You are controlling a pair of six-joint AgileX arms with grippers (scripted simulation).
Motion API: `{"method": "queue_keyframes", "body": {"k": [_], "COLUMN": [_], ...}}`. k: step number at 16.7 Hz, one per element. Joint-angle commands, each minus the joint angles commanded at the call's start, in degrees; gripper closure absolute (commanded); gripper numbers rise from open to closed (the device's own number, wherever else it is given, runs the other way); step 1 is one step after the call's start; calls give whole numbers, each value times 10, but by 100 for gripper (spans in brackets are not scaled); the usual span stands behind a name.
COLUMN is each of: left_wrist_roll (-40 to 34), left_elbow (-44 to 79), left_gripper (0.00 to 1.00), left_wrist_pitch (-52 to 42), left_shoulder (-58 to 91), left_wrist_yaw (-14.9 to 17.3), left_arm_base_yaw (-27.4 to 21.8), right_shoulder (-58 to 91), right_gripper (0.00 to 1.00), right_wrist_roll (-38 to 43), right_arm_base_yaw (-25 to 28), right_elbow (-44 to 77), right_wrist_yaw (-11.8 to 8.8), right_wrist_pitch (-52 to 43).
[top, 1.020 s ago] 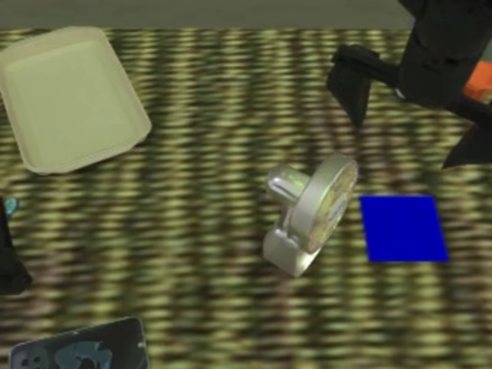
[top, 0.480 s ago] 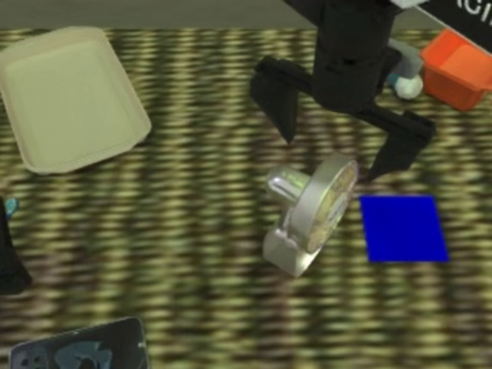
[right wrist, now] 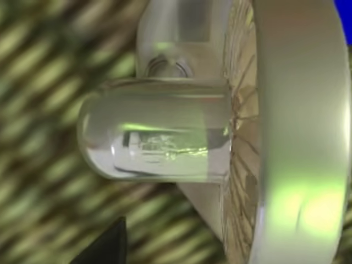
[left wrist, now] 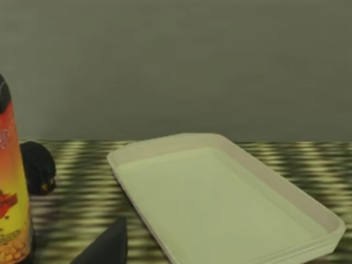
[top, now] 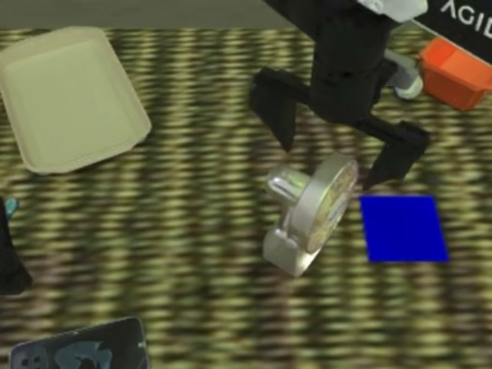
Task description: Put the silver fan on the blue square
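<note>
The silver fan (top: 311,211) stands on the woven mat just right of centre, its motor cylinder (right wrist: 159,135) pointing left and its round head (right wrist: 297,126) facing the blue square (top: 403,228). That square lies flat just right of the fan, apart from it. My right gripper (top: 336,142) hovers open above the fan's far side, one finger (top: 275,115) to the motor's side and the other finger (top: 393,157) beyond the head's rim. Nothing is between them. My left gripper (top: 9,261) rests at the table's left edge, open, with one fingertip (left wrist: 104,247) showing.
A cream tray (top: 69,96) sits at the back left. An orange bin (top: 457,73) stands at the back right, with a small pale object (top: 407,81) beside it. A dark flat item (top: 81,350) lies at the front left. A red bottle (left wrist: 11,192) stands near the left gripper.
My right arm has swung in from the back right and now hangs over the fan, settling slightly in the last half second. Fan, square and left arm have not moved.
</note>
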Motion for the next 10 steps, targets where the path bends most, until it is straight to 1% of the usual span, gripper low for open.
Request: {"method": "queue_keyframes", "body": {"k": [5, 10], "left_wrist_roll": [0, 0], "left_elbow": [0, 0], "left_gripper": [0, 0], "left_wrist_pitch": [0, 0], "left_shoulder": [0, 0], "left_wrist_yaw": [0, 0], "left_arm_base_yaw": [0, 0], "right_shoulder": [-11, -12], "right_gripper": [0, 0], "right_wrist_roll": [2, 3], "right_arm_base_yaw": [2, 2], "right_elbow": [-92, -102], "right_wrist_yaw": [0, 0], "right_wrist_pitch": [80, 89]}}
